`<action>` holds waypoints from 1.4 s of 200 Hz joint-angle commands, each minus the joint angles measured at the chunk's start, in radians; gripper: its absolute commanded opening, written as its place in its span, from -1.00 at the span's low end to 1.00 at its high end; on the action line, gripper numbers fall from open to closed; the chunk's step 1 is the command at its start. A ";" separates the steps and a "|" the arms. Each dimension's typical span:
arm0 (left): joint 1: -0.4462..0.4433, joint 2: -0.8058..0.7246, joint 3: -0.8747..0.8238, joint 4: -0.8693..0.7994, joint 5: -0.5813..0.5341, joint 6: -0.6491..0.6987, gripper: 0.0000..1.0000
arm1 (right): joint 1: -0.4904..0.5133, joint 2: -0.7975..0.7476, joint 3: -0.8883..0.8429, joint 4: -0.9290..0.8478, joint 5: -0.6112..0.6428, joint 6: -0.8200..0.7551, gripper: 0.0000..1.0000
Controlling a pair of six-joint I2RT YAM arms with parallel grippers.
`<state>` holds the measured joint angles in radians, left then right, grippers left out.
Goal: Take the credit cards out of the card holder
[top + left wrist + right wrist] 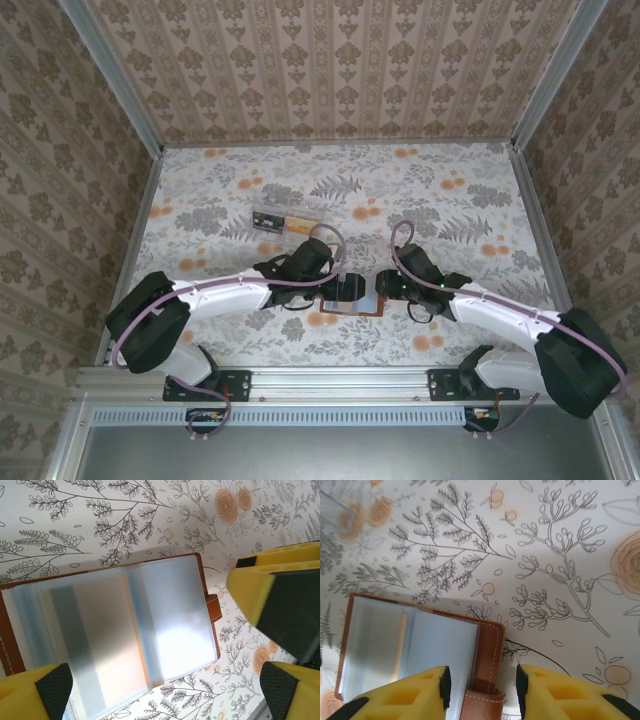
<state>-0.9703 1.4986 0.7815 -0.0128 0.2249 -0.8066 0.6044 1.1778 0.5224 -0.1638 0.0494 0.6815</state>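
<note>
Near the front centre of the floral table [450,200], the open card holder [175,615] lies flat, with the credit cards [117,645] in its frosted sleeves. Left gripper [165,695]: jaws fully spread over the sleeves, holding nothing. Right gripper [482,692]: jaws partly open astride the holder's brown clasp edge, not clamped.

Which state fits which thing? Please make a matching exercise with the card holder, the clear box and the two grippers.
Things:
1 card holder
2 clear box
3 left gripper
4 right gripper

States:
a jaws wide open over the plastic sleeves
b lies open between both grippers
c jaws apart, astride the brown leather edge
d lies apart, farther back on the table

Pairs: 1-b, 2-d, 3-a, 4-c
</note>
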 commanded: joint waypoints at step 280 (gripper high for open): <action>-0.003 0.108 0.010 0.066 0.047 -0.008 1.00 | 0.023 0.201 0.019 0.046 -0.053 -0.001 -0.52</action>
<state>-0.9672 1.6085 0.7990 0.0158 0.2295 -0.8078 0.6182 1.3567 0.5236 -0.1303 0.0151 0.6811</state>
